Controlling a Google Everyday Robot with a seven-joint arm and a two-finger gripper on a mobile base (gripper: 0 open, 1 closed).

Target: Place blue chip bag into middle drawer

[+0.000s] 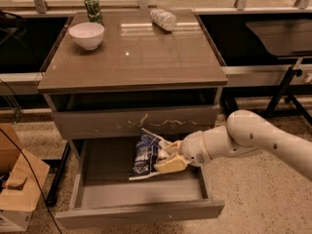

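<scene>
The blue chip bag [145, 154] is dark blue and white and crinkly. It hangs inside the open middle drawer [141, 213], with its lower end at or close to the drawer floor [105, 177]. My gripper [168, 158] reaches into the drawer from the right. Its tan fingers [165, 165] are shut on the bag's right edge. The white arm [253, 138] extends off to the right. The drawer is pulled far out below the cabinet, and its plain front panel faces the camera.
Above the open drawer is a closed drawer front with white scratch marks [139, 123]. On the cabinet top [146, 52] stand a white bowl [87, 35] and a green can [92, 8], and a clear plastic bottle [163, 19] lies on its side. A cardboard box [19, 189] sits on the floor at the left.
</scene>
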